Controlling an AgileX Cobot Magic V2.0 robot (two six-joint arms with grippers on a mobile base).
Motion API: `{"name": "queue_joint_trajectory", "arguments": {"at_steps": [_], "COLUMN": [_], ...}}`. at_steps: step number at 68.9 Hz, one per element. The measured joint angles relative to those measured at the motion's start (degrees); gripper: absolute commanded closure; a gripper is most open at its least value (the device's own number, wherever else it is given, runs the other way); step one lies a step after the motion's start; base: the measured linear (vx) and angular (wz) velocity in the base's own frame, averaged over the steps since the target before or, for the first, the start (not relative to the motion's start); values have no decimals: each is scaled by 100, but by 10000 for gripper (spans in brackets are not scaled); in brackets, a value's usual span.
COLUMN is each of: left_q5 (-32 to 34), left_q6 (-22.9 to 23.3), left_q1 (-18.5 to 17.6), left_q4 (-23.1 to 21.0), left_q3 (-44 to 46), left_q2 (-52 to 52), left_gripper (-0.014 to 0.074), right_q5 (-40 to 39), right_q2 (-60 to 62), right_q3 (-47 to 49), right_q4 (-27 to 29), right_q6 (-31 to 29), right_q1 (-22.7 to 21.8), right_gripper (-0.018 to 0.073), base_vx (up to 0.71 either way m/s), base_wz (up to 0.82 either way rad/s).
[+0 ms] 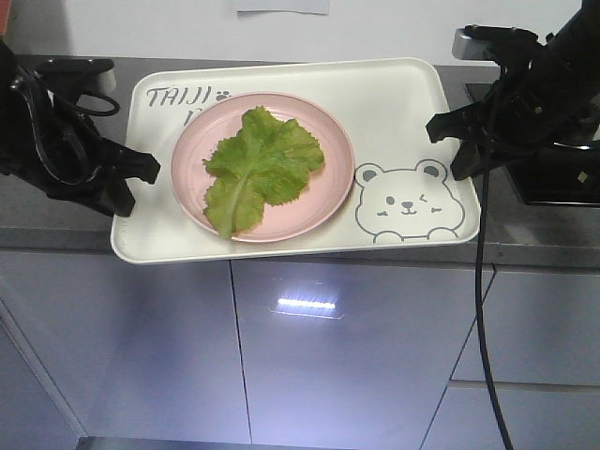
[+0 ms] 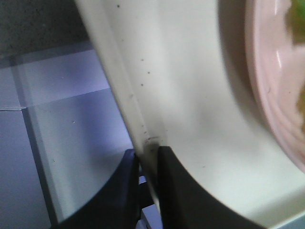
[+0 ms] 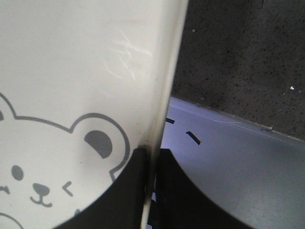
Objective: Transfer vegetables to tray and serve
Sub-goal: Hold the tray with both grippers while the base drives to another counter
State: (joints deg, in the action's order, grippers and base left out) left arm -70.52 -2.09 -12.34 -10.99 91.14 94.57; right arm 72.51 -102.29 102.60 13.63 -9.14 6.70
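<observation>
The left claw [image 1: 134, 183] pinches the left rim of the tray [image 1: 398, 112], which is held up above the front edge of the desk [image 1: 52, 220]. Mid-tray, the lettuce leaf [image 1: 258, 169] lies on a pink plate [image 1: 328, 202]. The right claw [image 1: 448, 141] pinches the right rim, beside the bear drawing [image 1: 408, 202].

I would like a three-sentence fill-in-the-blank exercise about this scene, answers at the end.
The light green lettuce leaf lies on the round ____ plate.
That plate stands on the large cream-white rectangular tray, beside a drawn winking ____.
The grippers clamping the tray's rim number ____: the left gripper and the right gripper.
Missing words: pink; bear; two.
</observation>
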Motion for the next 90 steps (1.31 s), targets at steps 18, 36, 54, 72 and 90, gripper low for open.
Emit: {"name": "queue_joint_trajectory", "arguments": {"at_steps": [18,36,54,72,90], "left_q5": [0,0,0,0,0], "left_q6": [0,0,0,0,0], "left_q1": [0,0,0,0,0], "left_q4": [0,0,0,0,0], "left_q3": [0,0,0,0,0], "left_q2": [0,0,0,0,0], "left_gripper": [602,602,602,602,602], "right_q5": [0,0,0,0,0], "right_q2": [0,0,0,0,0], "right_q3": [0,0,0,0,0], "right_q4": [0,0,0,0,0], "right_q6": [0,0,0,0,0], "right_q1": [0,0,0,0,0], "right_gripper": [564,564,564,564,564], "base_vx": [12,11,9,8,7], "base_wz": [-7,-2,3,5,3]}}
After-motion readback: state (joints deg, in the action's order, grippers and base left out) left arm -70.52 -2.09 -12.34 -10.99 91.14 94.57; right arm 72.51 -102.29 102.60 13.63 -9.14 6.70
